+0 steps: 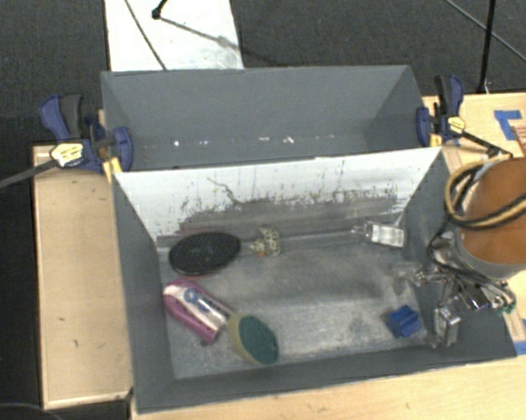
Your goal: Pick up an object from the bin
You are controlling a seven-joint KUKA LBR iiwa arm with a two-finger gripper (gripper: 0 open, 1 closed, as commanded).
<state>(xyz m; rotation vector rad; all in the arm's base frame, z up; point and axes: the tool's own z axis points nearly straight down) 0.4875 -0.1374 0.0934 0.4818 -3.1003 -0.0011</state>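
Observation:
My gripper [446, 321] hangs at the bin's right side, low near the front right corner, its metal fingers pointing down. Just left of it a small blue block [403, 321] lies on the bin floor, close to the fingers but not between them. Nothing shows between the fingers. A clear plastic piece [386, 235] lies further back near the right wall.
A black oval brush [204, 252] with a long clear handle [315, 238] lies along the back. A pink and purple tube [195, 310] and a green oval sponge [256, 338] sit front left. The arm's orange cover and cables overhang the right rim.

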